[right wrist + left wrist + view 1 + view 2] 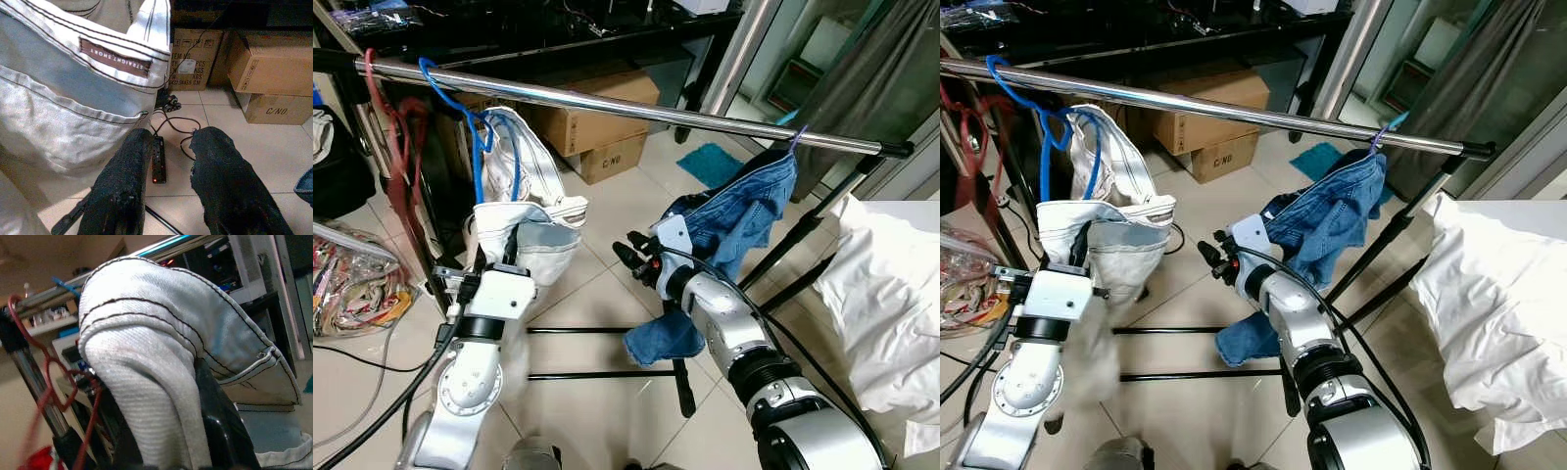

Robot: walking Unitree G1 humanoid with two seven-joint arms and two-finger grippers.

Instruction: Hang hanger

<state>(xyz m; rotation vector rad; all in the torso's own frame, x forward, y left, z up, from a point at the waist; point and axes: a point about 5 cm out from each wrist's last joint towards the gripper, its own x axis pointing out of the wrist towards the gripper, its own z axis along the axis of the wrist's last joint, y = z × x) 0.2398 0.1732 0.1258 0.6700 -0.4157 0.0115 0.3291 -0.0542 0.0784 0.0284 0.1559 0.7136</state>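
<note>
A silver rail [636, 108] runs across in front of me. A blue hanger [460, 103] hooks over its left part and carries white denim shorts [533, 230]. My left gripper [499, 257] reaches up into the shorts' waistband. In the left wrist view the white fabric [146, 357] lies draped between its black fingers [222, 431], which stand apart. My right gripper [631, 257] stands open and empty to the right of the shorts, its fingers [124, 186] apart over the tiled floor. Blue jeans [744, 211] hang from another hanger at the rail's right end.
A red hanger [386, 127] hangs at the rail's far left. Cardboard boxes [597, 127] stand behind the rail, and a power strip [157, 161] lies on the floor. The rack's black legs [597, 374] cross the tiles. White bedding [886, 304] lies at the right.
</note>
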